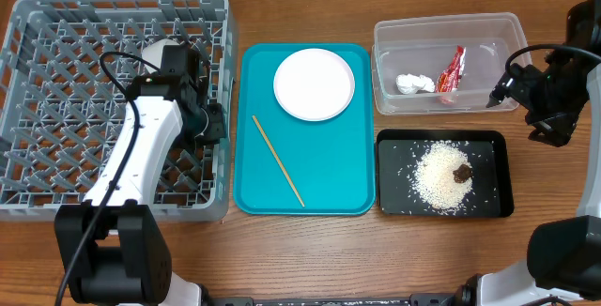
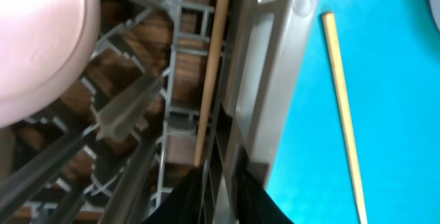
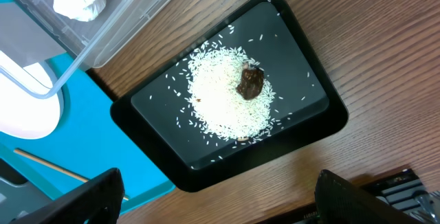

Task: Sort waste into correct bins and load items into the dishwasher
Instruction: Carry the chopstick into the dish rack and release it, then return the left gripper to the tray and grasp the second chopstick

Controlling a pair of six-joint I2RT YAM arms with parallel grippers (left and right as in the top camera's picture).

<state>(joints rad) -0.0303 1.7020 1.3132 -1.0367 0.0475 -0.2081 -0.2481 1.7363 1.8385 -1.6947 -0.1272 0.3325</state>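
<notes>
Wooden table (image 1: 282, 250): my left gripper (image 2: 220, 177) is at the grey plastic lattice rack (image 1: 56, 81), by a thin wooden chopstick (image 2: 210, 80), grip unclear; right gripper (image 3: 216, 186) spread wide.

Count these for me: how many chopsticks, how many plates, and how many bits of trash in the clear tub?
Chopsticks: 2 (tray chopstick, rack chopstick)
Plates: 1 (white plate)
Trash in the clear tub: 2 (tissue, red wrapper)
Total: 5
</notes>
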